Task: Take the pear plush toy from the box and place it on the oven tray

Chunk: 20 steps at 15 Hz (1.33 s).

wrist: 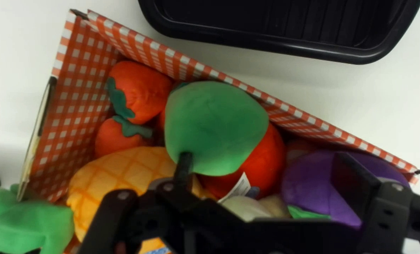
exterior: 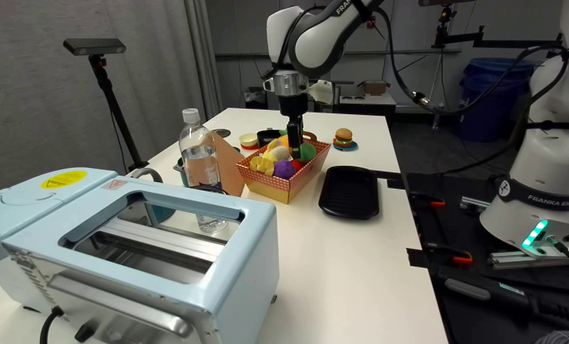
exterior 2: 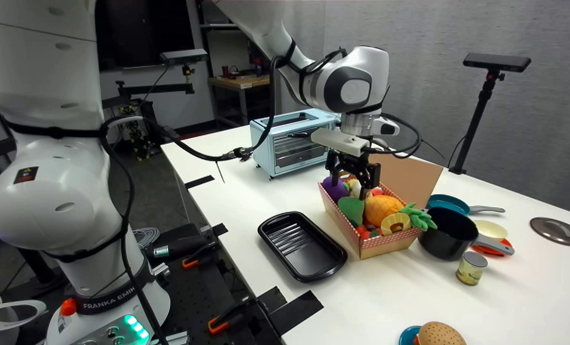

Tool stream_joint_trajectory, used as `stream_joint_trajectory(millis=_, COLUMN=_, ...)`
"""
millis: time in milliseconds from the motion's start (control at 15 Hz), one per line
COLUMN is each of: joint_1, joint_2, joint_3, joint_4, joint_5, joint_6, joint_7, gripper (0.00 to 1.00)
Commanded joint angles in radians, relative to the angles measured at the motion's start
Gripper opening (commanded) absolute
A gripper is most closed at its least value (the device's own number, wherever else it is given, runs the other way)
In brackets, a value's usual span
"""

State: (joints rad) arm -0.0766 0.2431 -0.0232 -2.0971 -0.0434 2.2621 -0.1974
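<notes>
In an exterior view, the black two-fingered pincer (exterior 2: 348, 188) points down at the orange-brown, open-topped cardboard box (exterior 2: 385, 246). The rounded green pear plush toy (exterior 2: 351, 212) lies in the box along its left wall, with the patterned orange pineapple plush (exterior 2: 381, 209) to its right and the round purple plush (exterior 2: 337, 192) on its far side. The shallow black rectangular metal oven tray (exterior 2: 309, 244) sits on the white tabletop (exterior 2: 385, 292), left of the box and near it.

In an exterior view, a black finger (exterior: 294, 142) partly hides the toy; whether they touch cannot be told. The tray lies to the right, so the carry should be a simple sideways one once the toy clears the rim.

In the wrist view, the fingers stand wide apart with nothing gripped. The left one overlaps the toy's edge away from the tray, while the right one is over the purple plush, so the gap seems too far right. Best, probably, to shift left and towards the tray until the toy is centred, turning slightly to follow the slanting wall. Then a gentle closing around the soft toy's middle, no deeper, should avoid dragging up the round red plush (wrist: 266, 165) beneath.
</notes>
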Motion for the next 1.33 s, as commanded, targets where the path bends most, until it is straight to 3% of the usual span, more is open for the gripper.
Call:
stream_joint_trajectory(millis=0, joint_1=-0.013, joint_2=0.023, joint_3=0.003, joint_4=0.011, joint_5=0.041, joint_6=0.019, joint_7=-0.033, gripper=1.00)
stream_joint_trajectory(millis=667, joint_1=-0.040, joint_2=0.058, joint_3=0.004, joint_4=0.033, joint_5=0.117, joint_6=0.007, joint_7=-0.056, gripper=1.00)
stream_joint_trajectory(millis=1267, joint_1=-0.076, joint_2=-0.001, joint_3=-0.015, joint_4=-0.045, joint_5=0.163, joint_6=0.021, joint_7=-0.063, gripper=1.00)
